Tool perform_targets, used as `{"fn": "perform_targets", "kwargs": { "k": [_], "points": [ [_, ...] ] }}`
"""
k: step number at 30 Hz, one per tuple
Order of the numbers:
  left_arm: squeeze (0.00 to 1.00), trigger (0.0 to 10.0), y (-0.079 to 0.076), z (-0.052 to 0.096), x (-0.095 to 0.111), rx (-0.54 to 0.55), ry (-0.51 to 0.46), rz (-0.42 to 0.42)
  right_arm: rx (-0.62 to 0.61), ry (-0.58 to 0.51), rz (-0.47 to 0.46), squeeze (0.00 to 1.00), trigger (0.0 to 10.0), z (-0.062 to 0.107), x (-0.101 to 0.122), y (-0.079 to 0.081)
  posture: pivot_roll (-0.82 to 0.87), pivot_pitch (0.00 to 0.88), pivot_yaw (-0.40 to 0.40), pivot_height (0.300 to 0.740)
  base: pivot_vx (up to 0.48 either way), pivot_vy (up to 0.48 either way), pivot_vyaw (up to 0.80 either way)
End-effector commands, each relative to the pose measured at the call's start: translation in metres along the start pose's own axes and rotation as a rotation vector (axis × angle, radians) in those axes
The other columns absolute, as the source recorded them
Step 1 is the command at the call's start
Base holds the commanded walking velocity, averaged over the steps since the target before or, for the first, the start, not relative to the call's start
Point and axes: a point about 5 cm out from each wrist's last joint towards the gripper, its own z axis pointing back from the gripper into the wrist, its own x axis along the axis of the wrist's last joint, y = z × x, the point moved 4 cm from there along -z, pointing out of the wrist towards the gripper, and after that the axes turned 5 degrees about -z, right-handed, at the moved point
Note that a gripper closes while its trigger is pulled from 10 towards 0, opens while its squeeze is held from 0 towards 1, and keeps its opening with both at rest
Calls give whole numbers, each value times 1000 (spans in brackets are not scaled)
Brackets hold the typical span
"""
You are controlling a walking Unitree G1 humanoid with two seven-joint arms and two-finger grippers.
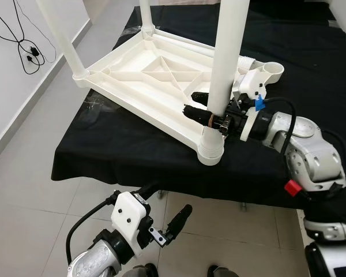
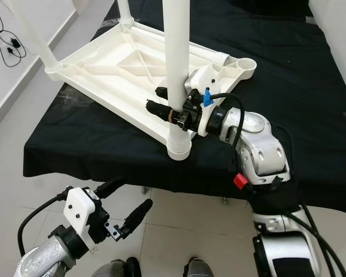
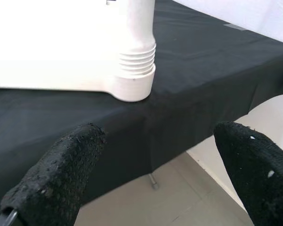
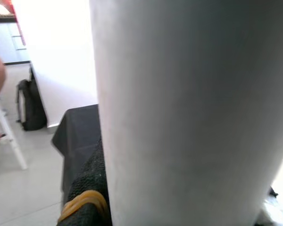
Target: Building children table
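The right gripper (image 2: 168,106) was clamped around a white table leg (image 2: 176,57), one black finger on each side of the tube just above its base. In the right wrist view the leg (image 4: 188,108) stood close against the camera, with a finger (image 4: 87,188) wrapped in a yellow rubber band beside it. The leg stood upright in a ribbed corner socket (image 2: 179,149) at the near corner of the white plastic tabletop (image 2: 109,69).

The tabletop lay upside down on a surface draped in a black cloth (image 2: 311,115), its ribbed underside facing up with shallow recessed panels crossed by diagonal braces. Three legs were seated in corner sockets: the gripped one, one at the left corner (image 1: 66,46) and one at the far corner (image 1: 145,14). The fourth socket (image 1: 273,71), at the right corner, stood open with no leg in it.

The left gripper (image 1: 167,222) hung low in front of the cloth's edge, above the tiled floor (image 1: 34,173), its two fingers apart and holding nothing. In the left wrist view the fingertips (image 3: 61,174) stood well apart, with the ribbed socket beyond them. A black cable (image 1: 23,43) hung on the white wall at left.
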Motion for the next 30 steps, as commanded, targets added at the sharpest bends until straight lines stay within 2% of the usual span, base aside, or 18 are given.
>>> {"fn": "perform_targets", "kwargs": {
  "k": [1,2,4,6,11,19,30],
  "points": [
    [0,10000,2,3,-6,7,16,18,-76,232,-107,0,10000,3,-69,3,0,272,66,740,0,0,0],
    [0,10000,3,2,-6,7,17,16,-114,228,-109,0,10000,1,-72,5,-1,271,66,740,0,0,0],
    [0,10000,3,2,-6,7,17,16,-114,228,-109,0,10000,1,-72,5,-1,271,66,740,0,0,0],
    [0,10000,4,2,-7,7,18,13,-195,218,-110,0,10000,-3,-74,7,-4,270,68,740,0,0,0],
    [0,10000,5,2,-7,7,19,11,-261,218,-109,0,10000,-5,-75,7,-6,268,69,740,0,0,0],
    [0,10000,5,0,-7,9,15,10,-427,263,-107,0,10000,-6,-83,7,-7,271,62,740,0,0,0],
    [0,10000,6,0,-7,11,12,10,-493,266,-111,0,10000,-9,-82,9,-6,272,63,740,0,0,0]
  ]
}}
